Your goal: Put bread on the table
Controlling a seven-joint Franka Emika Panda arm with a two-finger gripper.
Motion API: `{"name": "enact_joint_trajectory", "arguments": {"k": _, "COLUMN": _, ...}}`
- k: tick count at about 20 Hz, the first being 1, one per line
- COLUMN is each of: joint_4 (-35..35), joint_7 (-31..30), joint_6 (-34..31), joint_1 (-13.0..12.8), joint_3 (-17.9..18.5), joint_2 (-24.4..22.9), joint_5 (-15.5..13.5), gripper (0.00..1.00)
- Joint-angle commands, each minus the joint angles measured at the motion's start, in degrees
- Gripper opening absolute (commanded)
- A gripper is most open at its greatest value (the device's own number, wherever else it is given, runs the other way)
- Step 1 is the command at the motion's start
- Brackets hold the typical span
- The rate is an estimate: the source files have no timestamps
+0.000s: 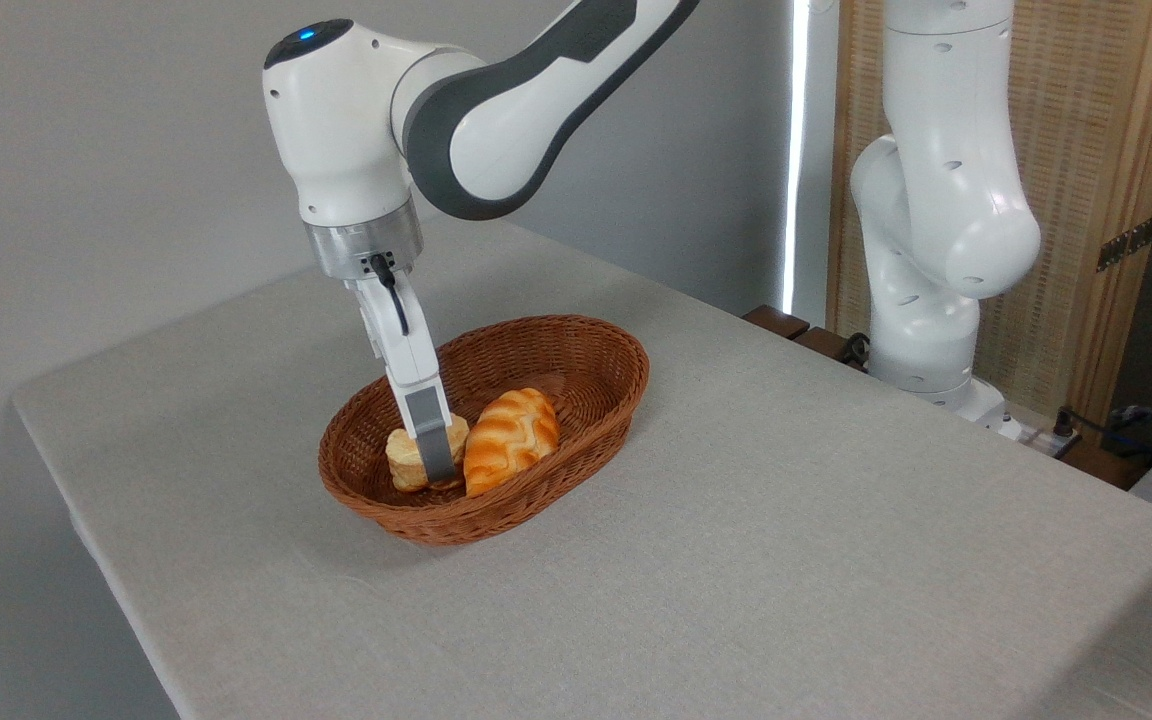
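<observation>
The bread [402, 458] is a small pale bun with a ridged golden side, lying in the left end of the brown wicker basket [576, 345]. My gripper [433, 462] reaches down into the basket and straddles the bun. Its near grey finger [433, 440] lies flat against the bun's front. The far finger is hidden behind the bun, so I cannot see whether the grip is closed. The bun seems to rest on the basket floor. The table [736, 560], covered in light grey cloth, spreads all around the basket.
A longer orange-glazed braided loaf [511, 436] lies in the basket right beside the bun. The arm's white base [926, 300] stands at the table's far right edge. A wooden slatted screen and some cables sit behind it.
</observation>
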Motion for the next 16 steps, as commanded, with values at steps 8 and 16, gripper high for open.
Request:
{"name": "enact_joint_trajectory", "arguments": {"k": 8, "joint_4": 0.22, "joint_7": -0.16, "joint_6": 0.47, "joint_1": -0.53, "joint_3": 0.54, "joint_2": -1.28, "joint_5": 0.59, "gripper": 0.48}}
{"name": "enact_joint_trajectory", "arguments": {"k": 16, "joint_4": 0.84, "joint_7": -1.91, "joint_6": 0.21, "joint_1": -0.80, "joint_3": 0.45, "joint_2": -3.56, "joint_5": 0.15, "gripper": 0.48}}
